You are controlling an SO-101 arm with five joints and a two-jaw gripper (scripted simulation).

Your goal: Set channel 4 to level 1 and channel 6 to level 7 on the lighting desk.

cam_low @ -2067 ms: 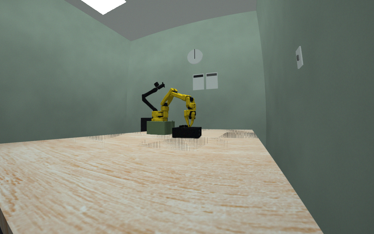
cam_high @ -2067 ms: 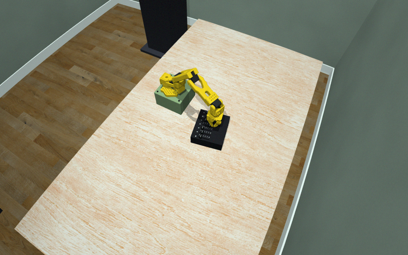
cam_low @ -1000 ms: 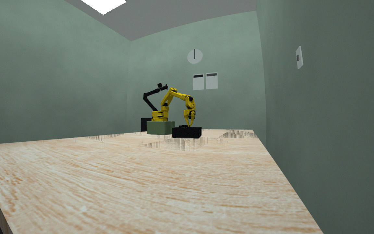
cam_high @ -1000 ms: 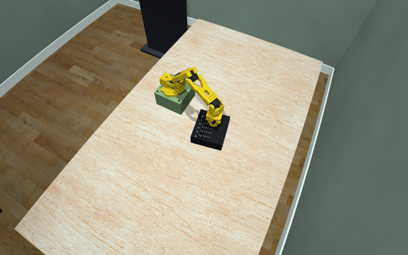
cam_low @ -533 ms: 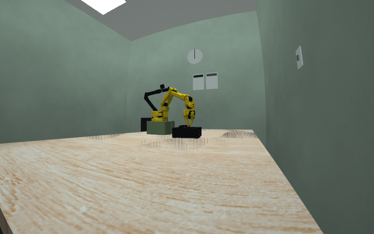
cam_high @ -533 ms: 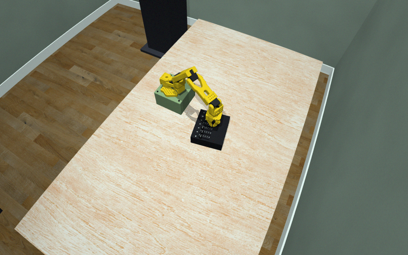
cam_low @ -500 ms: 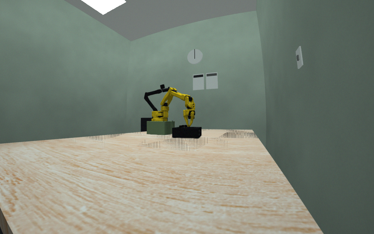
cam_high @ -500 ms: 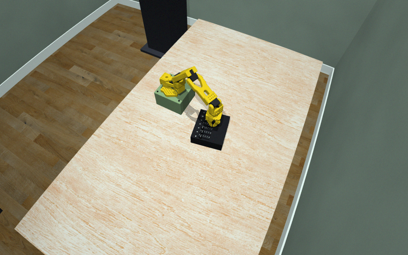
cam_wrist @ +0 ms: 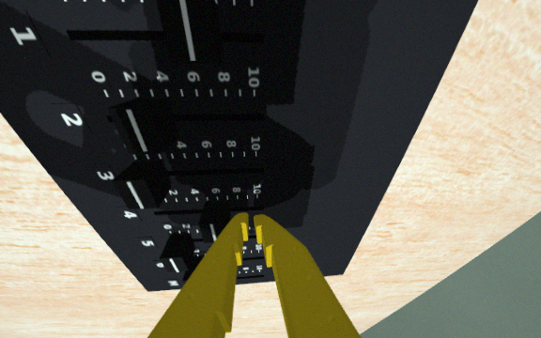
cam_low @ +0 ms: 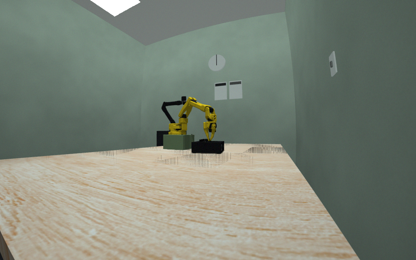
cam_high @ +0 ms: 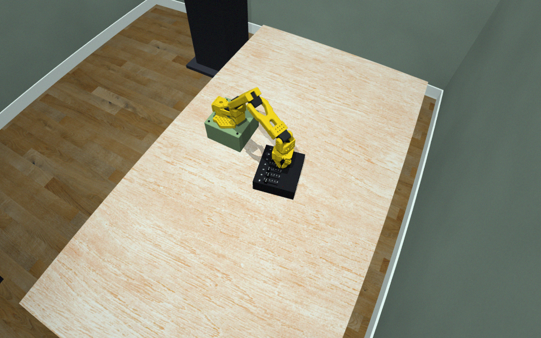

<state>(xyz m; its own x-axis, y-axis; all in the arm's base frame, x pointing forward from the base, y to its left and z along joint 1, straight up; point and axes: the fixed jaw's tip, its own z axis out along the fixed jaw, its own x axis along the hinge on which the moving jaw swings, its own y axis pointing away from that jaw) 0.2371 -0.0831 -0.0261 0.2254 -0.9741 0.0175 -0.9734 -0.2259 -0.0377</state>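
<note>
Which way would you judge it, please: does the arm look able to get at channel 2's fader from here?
Probably yes: channel 2's fader stands uncovered in the wrist view, and the closed gripper holds nothing.
</note>
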